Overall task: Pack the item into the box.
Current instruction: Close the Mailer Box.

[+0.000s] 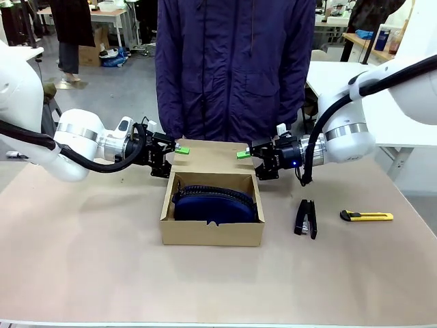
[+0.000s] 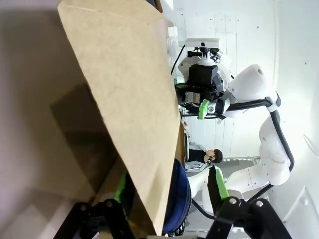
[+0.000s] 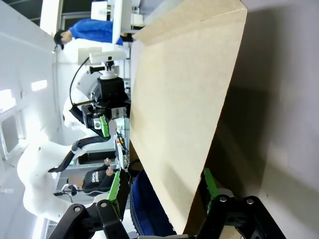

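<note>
Cardboard box (image 1: 212, 234) flap (image 1: 212, 156) straddled by left fingers (image 1: 181, 148), right fingers (image 1: 242, 155); grip unclear; soft navy pouch (image 1: 215, 205) inside.

A robotics lab is indicated. White robot arms (image 1: 75, 137) are mounted at a table (image 1: 82, 273). Workbenches (image 1: 113, 14) are seen behind.

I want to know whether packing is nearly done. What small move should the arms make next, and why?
Probably swing the flap lid forward and down over the box. The pouch already lies inside the open box, the lid leans back toward the person, and the left gripper and right gripper each have fingers straddling one side edge of it.
</note>
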